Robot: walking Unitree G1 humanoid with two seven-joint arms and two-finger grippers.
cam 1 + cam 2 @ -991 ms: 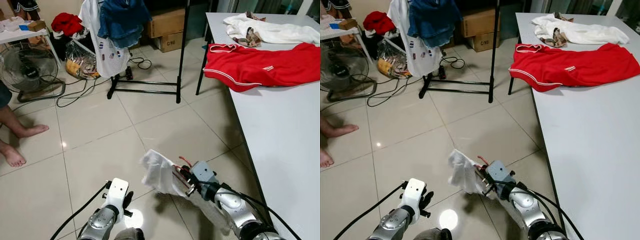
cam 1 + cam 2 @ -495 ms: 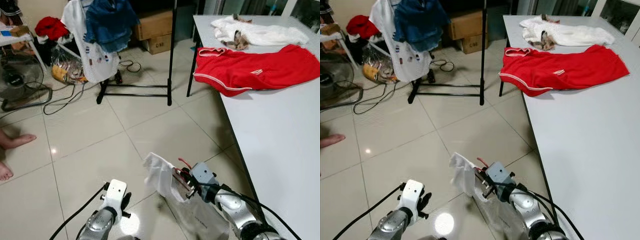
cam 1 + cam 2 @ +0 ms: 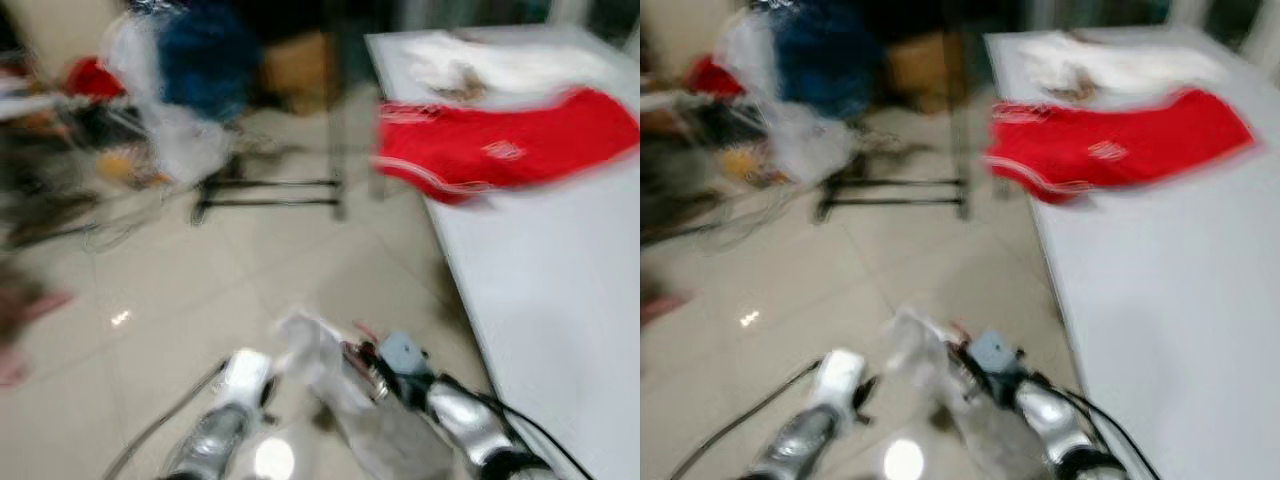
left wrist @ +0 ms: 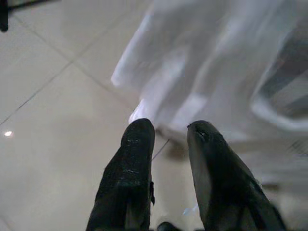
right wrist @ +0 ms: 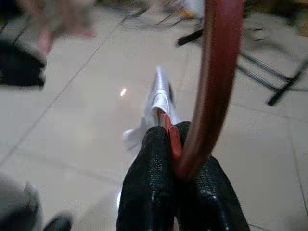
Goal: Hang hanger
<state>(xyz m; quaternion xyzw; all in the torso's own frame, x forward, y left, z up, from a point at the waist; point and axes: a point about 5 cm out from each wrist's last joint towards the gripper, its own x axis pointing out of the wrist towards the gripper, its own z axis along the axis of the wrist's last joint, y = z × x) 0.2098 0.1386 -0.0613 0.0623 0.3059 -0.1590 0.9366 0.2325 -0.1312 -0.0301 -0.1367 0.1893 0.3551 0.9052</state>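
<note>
- From the head, left eye: everything is smeared, so my guess is the robot is turning or stepping. The right gripper is held out low over the tiled floor, carrying a white garment that droops from it; carried out front like that, I'd say it is being ported toward the clothes rack at the far side of the room. The left gripper sits just beside the cloth, carrying nothing.
- Right eye: same scene. A red garment lies on the white table on the robot's right, well apart from the grippers.
- Left wrist: the left gripper's fingers stand a little apart with nothing between them, pointing at the hanging white cloth, near it but not gripping.
- Right wrist: the two black fingers are pinched together on the red hanger, its curved hook rising past the lens, the white garment trailing below. A firm pinch at the neck keeps the hook free for the rail, I'd judge.
- Against half a second ago: the head picture was sharp then and is blurred now, and the whole scene has shifted, so the camera moved. The grippers and the cloth sit much as they did.
</note>
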